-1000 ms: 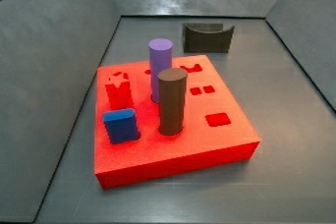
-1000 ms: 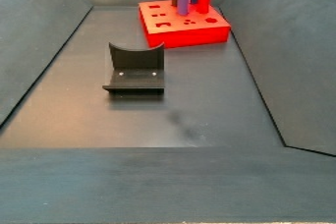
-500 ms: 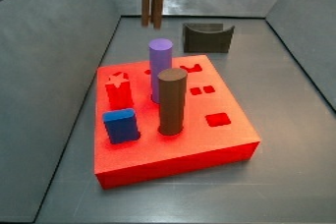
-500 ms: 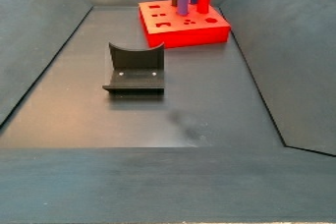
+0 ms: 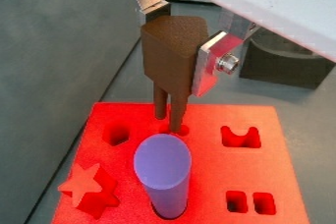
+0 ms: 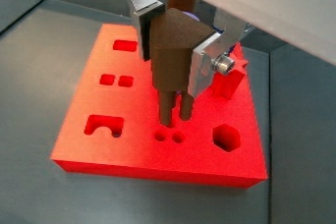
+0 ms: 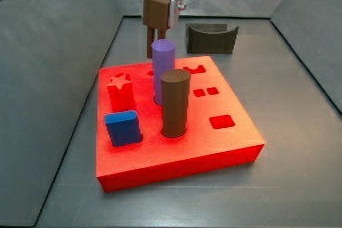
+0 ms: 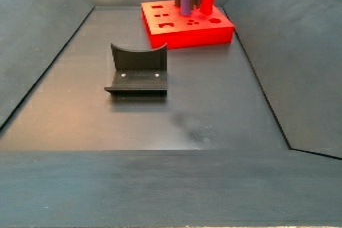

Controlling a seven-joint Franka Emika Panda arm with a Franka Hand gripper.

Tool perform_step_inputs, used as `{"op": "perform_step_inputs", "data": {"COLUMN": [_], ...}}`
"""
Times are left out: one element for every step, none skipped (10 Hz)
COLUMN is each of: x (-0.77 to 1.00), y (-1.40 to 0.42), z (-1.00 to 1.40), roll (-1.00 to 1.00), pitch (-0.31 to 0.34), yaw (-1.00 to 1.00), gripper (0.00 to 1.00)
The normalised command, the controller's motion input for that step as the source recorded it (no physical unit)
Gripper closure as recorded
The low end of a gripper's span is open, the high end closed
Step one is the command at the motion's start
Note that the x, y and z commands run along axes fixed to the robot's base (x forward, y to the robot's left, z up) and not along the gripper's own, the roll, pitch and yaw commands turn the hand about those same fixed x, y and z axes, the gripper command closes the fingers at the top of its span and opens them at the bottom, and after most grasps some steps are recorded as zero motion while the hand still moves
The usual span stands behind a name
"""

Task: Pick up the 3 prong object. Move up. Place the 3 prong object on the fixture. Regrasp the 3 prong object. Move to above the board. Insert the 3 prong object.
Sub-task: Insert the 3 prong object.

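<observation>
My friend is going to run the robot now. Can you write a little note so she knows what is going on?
The tool is shut on the 3 prong object, above the board.
Its prongs hang just over the small round holes, not yet in.
The fixture stands free behind the board; nothing rests on it.
Pegs stand in the board; the purple cylinder is close to the piece.
Left: lower it and insert.

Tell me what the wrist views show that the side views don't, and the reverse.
Wrist only: how the prongs of the 3 prong object point down close to the small round holes. Side only: the blue block and brown cylinder in full. Both: the gripper shut on that piece, above the red board.
</observation>
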Motion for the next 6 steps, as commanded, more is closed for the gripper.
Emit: {"op": "perform_step_inputs", "data": {"x": [0.0, 0.0, 0.0, 0.0, -0.09, 0.0], "y": [0.0, 0.0, 0.0, 0.0, 0.0, 0.0], "z": [-0.43, -0.65, 0.0, 0.0, -0.08, -0.29], "roll": [0.0, 0.07, -0.01, -0.02, 0.0, 0.06], "pitch": [-0.013, 0.0, 0.0, 0.0, 0.0, 0.0], "yaw": [-0.31, -0.4, 0.0, 0.0, -0.01, -0.09], "gripper": [1.0, 1.0, 1.0, 1.0, 1.0, 1.0]}}
